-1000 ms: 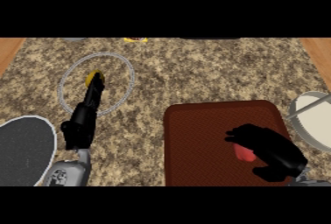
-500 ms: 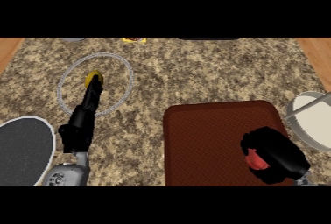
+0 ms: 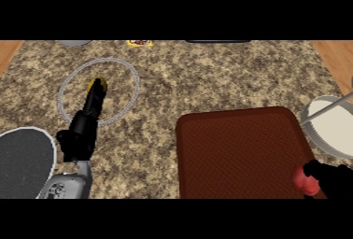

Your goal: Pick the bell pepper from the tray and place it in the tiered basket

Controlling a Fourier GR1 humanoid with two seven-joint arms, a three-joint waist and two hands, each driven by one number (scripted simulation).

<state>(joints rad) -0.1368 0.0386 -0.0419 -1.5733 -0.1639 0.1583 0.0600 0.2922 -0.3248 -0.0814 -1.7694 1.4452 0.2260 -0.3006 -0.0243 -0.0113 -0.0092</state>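
My right hand (image 3: pixel 334 181) sits at the lower right corner of the view, its black fingers curled round the bell pepper (image 3: pixel 305 181). Only a small red bulge of the pepper shows at the left side of my grip; the rest is hidden by the fingers. It sits at the right edge of the dark red tray (image 3: pixel 238 154), near the tray's front corner; whether it touches the tray I cannot tell.

My left hand (image 3: pixel 88 115) stretches forward over the speckled desk (image 3: pixel 207 74) with fingers straight, holding nothing, its tips inside a thin grey ring (image 3: pixel 131 74).

The white tiered basket (image 3: pixel 331 126) stands just beside the tray's right edge, above my right hand. A dark round plate (image 3: pixel 24 161) lies at the lower left.
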